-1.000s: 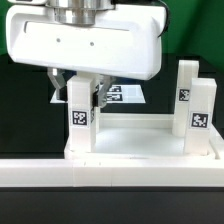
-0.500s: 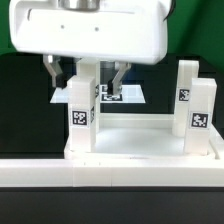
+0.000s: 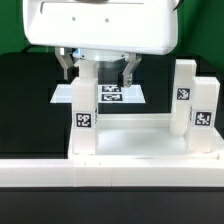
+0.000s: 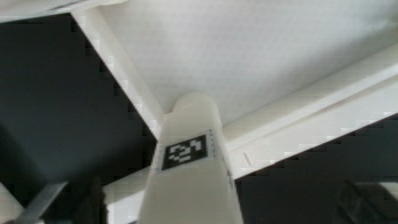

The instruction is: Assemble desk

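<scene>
The desk's white tabletop (image 3: 140, 138) lies with its rim up, and white tagged legs stand in its corner sockets. Two stand at the exterior view's left, the front one (image 3: 85, 118) and one behind it (image 3: 89, 74). Two stand at the right, the rear (image 3: 184, 95) and the front (image 3: 207, 116). My gripper (image 3: 99, 68) hangs open above the left legs, one finger (image 3: 68, 65) on each side, touching neither leg. In the wrist view a tagged leg (image 4: 187, 160) rises between my dim fingers (image 4: 45, 200) from the tabletop (image 4: 267, 50).
A long white bar (image 3: 110, 172) spans the foreground in front of the tabletop. The marker board (image 3: 112, 93) lies on the black table behind the desk, partly hidden by my hand. The black table shows at both sides.
My fingers have spread apart and let go of the front left leg. The hand has risen and shifted toward the exterior view's right. The leg stays standing in its socket.
</scene>
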Robot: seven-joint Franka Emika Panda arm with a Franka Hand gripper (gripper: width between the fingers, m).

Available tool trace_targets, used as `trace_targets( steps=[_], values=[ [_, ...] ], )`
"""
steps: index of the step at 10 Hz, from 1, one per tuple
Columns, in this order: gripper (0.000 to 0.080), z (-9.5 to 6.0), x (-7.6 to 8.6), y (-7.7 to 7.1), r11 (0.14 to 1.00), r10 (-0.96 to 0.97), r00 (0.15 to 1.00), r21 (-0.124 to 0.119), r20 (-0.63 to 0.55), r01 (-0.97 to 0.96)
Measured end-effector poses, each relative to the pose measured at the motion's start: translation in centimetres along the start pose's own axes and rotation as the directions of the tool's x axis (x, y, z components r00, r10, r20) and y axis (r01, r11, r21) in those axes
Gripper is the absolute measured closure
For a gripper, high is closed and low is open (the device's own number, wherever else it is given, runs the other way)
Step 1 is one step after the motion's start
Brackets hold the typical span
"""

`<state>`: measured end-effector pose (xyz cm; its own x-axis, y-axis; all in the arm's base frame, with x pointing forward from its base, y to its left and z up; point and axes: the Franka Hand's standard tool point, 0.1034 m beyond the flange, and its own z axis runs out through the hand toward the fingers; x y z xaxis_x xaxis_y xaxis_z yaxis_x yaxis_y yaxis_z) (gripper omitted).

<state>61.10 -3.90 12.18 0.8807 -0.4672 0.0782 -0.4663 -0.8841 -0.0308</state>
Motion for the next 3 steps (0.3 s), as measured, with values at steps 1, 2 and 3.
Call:
trace_targets(
  steps=[1, 2, 3],
  values=[
    [0.0151, 0.02, -0.01, 0.01, 1.0, 0.0, 1.0, 0.0, 0.0, 0.0],
    [0.0151, 0.05, -0.02, 0.02, 1.0, 0.0, 1.0, -0.001, 0.001, 0.0],
    [0.0151, 0.07, -0.03, 0.02, 1.0, 0.0, 1.0, -0.001, 0.001, 0.0]
  ],
)
